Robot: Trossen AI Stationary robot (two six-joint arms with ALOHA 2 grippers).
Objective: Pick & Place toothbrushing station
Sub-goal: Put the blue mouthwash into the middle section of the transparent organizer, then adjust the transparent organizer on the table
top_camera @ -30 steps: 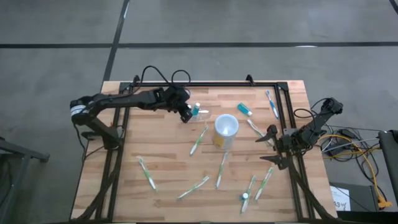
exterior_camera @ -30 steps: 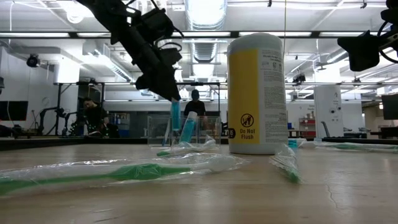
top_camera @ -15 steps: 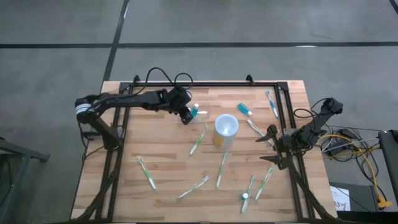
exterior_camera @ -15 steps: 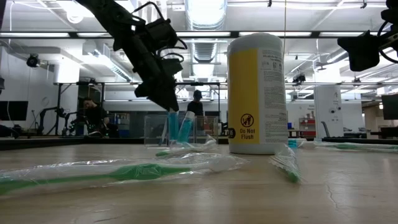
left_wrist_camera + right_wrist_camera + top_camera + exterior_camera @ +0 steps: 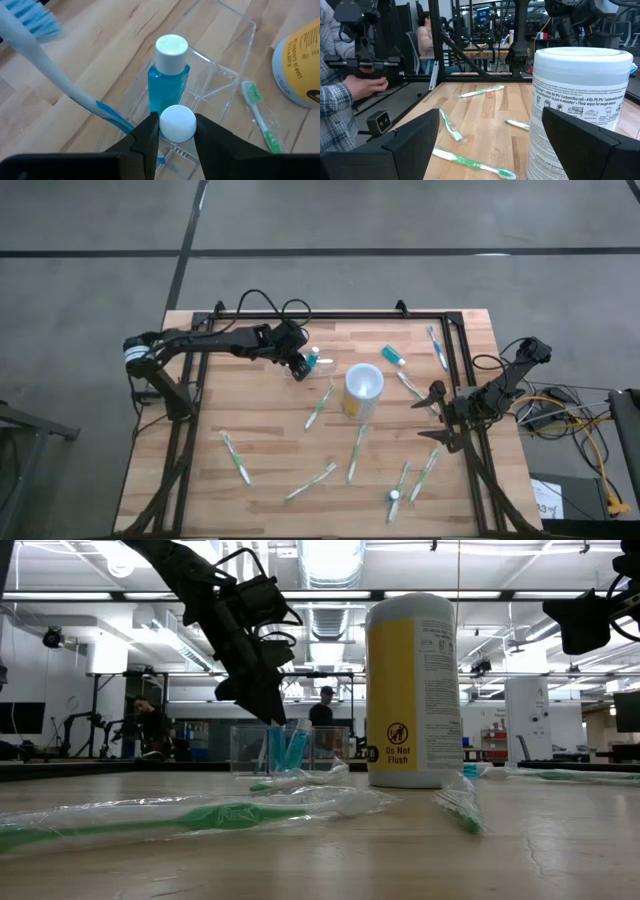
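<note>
Left gripper [image 5: 176, 131] pinching a white-capped bottle over the clear toothbrushing station [image 5: 210, 85].

The station is sitting near the worktop's [image 5: 270, 430] far edge, left of centre, just beside the yellow wipes canister [image 5: 363, 389], and is holding a blue bottle [image 5: 169, 82] and a blue toothbrush [image 5: 60, 80]. The right gripper [image 5: 437, 416] is waiting at the right edge, fingers spread wide.
</note>
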